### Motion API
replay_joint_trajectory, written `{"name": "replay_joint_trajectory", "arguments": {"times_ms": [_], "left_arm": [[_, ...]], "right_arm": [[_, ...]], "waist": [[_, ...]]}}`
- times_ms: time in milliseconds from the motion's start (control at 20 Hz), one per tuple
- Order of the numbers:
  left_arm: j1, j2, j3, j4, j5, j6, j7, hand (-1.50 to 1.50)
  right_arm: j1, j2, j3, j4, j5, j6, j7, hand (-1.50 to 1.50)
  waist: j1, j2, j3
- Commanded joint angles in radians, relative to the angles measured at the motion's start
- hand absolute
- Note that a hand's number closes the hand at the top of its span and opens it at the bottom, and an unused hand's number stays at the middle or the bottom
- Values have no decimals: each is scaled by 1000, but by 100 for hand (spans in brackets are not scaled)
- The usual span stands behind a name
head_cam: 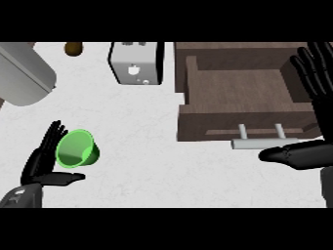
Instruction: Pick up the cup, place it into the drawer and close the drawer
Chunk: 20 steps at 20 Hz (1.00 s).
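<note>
the left hand [48, 161], fingers straight, flanked an upright green cup [77, 148] near the counter's [147, 161] front-left; it stood on its base. the right hand [320, 97] rested open beside the open drawer [244, 95]

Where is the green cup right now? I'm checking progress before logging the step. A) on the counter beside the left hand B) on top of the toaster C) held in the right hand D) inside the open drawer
A: the green cup stands upright on the white counter right by the open left hand, while the drawer stands open with nothing in it.
</note>
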Motion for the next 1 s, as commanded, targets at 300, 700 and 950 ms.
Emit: {"name": "replay_joint_trajectory", "arguments": {"times_ms": [300, 700, 950], "left_arm": [[-45, -8, -1, 97, -25, -54, -151, -150], [-90, -75, -10, 105, -34, -35, -156, -150], [-104, -76, -14, 110, -26, -156, -126, -150]], "right_arm": [[-9, 10, 15, -5, 9, -1, 2, -150], [-31, -5, -15, 8, -7, -7, 25, -150], [-49, 1, 15, 7, 14, -7, 31, -150]], "waist": [[-13, 7, -3], [-11, 4, -1], [-11, 5, -2]]}}
